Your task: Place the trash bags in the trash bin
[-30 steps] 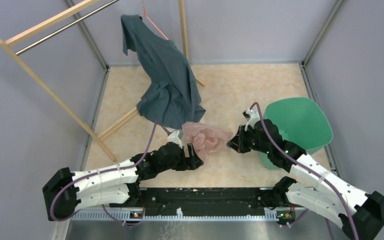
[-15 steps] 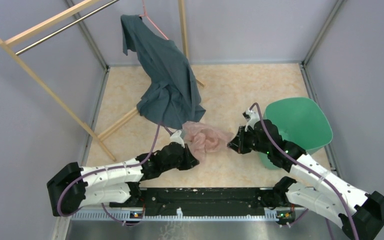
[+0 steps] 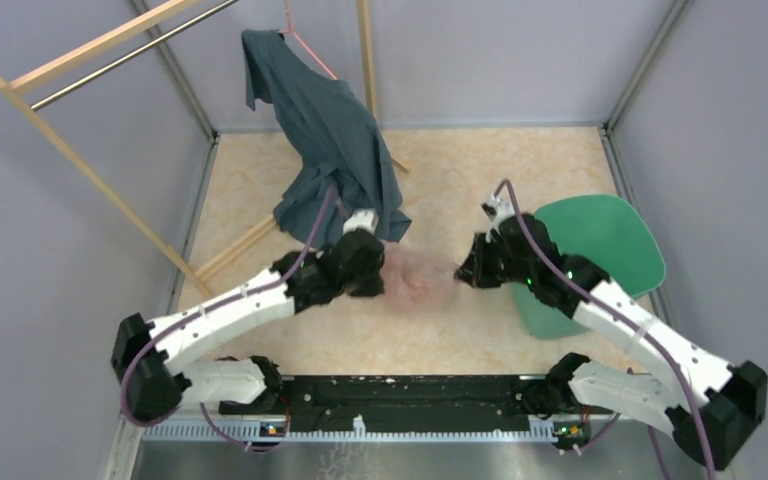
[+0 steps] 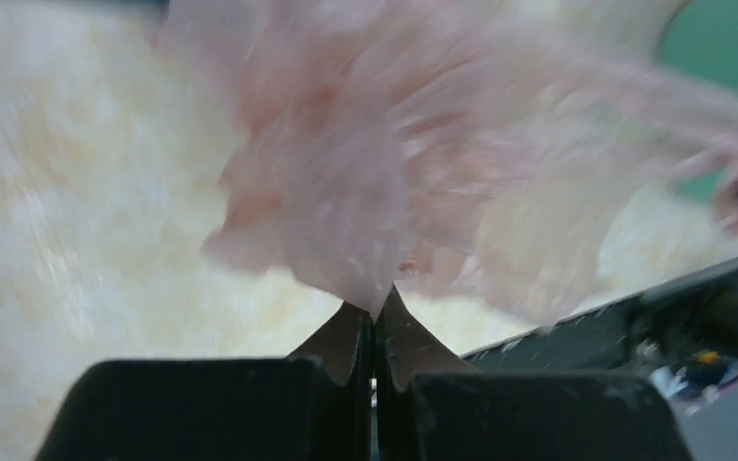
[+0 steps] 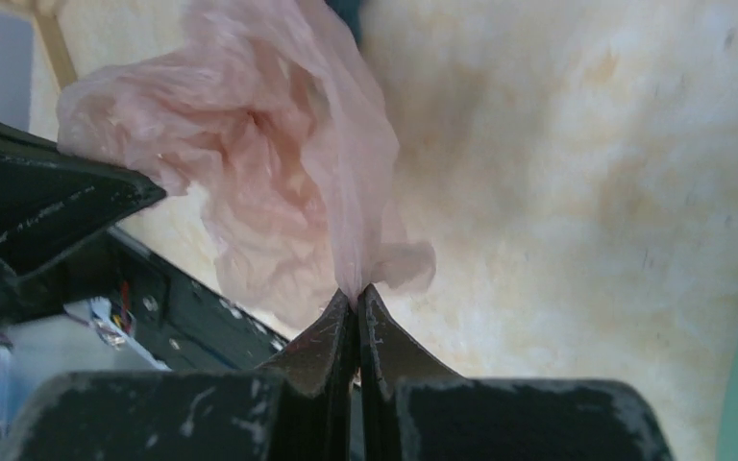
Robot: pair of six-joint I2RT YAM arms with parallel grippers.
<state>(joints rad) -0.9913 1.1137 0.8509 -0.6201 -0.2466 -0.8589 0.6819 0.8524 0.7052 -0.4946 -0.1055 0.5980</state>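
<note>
Left pincer (image 4: pixel 377 305) and right pincer (image 5: pixel 354 293) each clamping trash bag (image 3: pixel 420 280) (crumpled), long axis left-to-right between them

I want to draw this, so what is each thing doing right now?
trash bag: crumpled, pinched from both sides, not in the bin.
trash bin: open, nothing visible inside.
shirt: hanging, draped loosely.
left gripper: jaws shut on the trash bag.
right gripper: jaws shut on the trash bag.

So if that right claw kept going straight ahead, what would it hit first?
The right gripper pinches the crumpled pale pink plastic bag, so that comes first; beyond it probably the left gripper, depth unclear.
</note>
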